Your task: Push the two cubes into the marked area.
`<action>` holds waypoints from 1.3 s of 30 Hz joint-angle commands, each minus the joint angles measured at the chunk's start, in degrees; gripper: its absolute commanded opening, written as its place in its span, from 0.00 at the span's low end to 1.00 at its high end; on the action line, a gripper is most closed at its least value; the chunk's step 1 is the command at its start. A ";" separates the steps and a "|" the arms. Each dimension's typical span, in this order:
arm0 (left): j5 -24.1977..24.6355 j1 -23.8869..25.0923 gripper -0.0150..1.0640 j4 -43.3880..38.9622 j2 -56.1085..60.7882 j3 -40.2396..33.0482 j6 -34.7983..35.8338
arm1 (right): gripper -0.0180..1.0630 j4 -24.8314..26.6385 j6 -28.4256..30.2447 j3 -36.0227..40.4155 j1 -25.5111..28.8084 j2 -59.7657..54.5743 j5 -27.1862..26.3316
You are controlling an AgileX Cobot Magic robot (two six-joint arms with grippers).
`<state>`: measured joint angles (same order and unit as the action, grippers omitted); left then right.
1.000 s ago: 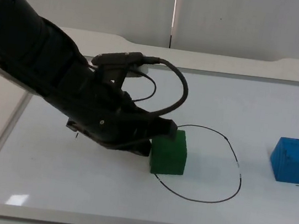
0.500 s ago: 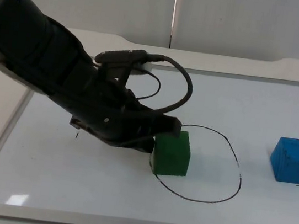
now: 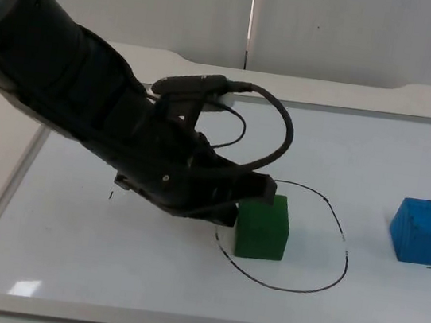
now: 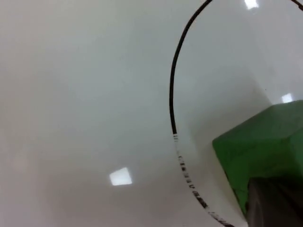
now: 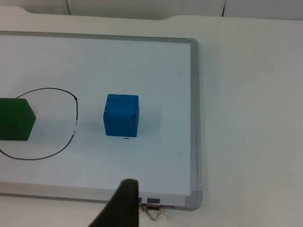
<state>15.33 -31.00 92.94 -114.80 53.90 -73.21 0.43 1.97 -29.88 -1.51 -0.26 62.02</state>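
**Green cube at the ring's left edge: push runs toward frame right**

I have the left gripper (image 3: 233, 204) low on the whiteboard (image 3: 180, 301), directly against the left face of the green cube (image 3: 262, 227). I cannot tell whether its fingers are spread or closed; the arm body covers them in the top view.

The green cube sits just inside the left part of the drawn ring (image 3: 344, 260), at centre frame, close to the line. The wrist view shows the same cube (image 4: 265, 146) next to the line (image 4: 173, 94).

Key relation: the cube lies to the frame right of the gripper, and the ring's open interior lies further right again. My judgement is that the push direction stays rightward.

The blue cube (image 3: 426, 231) stands at the right of the frame, well outside the ring. The right arm is nearer to it and waits; its fingertip (image 5: 124, 203) hangs off the board, and I cannot tell that gripper's opening either.
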 commanded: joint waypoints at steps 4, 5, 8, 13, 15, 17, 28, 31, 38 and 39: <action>-1.44 -0.35 0.01 0.29 -0.03 0.33 -0.21 | 0.99 -0.12 -0.06 0.36 0.29 0.26 -0.17; -2.13 -0.35 0.01 -0.27 -0.03 0.33 -0.21 | 0.99 -0.12 -0.06 0.36 0.29 0.26 -0.17; -2.95 -0.22 0.01 -0.95 -0.03 0.33 -0.21 | 0.99 -0.12 -0.06 0.36 0.29 0.26 -0.17; -5.52 0.21 0.01 -8.21 2.02 0.33 -0.21 | 0.99 -0.12 -0.06 0.36 0.29 0.26 -0.17; -5.52 0.61 0.01 -9.86 2.87 0.33 0.28 | 0.99 -0.12 -0.06 0.36 0.29 0.26 -0.17; -5.62 2.29 0.01 -10.45 5.46 0.33 0.78 | 0.99 -0.12 -0.06 0.36 0.29 0.26 -0.17; 0.66 12.06 0.01 -16.31 23.77 0.33 1.74 | 0.99 -0.12 -0.06 0.36 0.29 0.26 -0.17; 0.80 12.53 0.01 -19.39 28.01 0.33 1.74 | 0.99 -0.12 -0.06 0.36 0.29 0.26 -0.17; 1.53 12.53 0.01 -24.52 37.49 0.33 6.73 | 0.99 -0.12 -0.06 0.36 0.29 0.26 -0.17; 1.53 12.53 0.01 -24.52 37.49 0.33 6.73 | 0.99 -0.12 -0.06 0.36 0.29 0.26 -0.17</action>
<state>16.00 -18.65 69.76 -78.26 54.03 -67.78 0.43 1.84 -29.88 -1.51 -0.26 62.02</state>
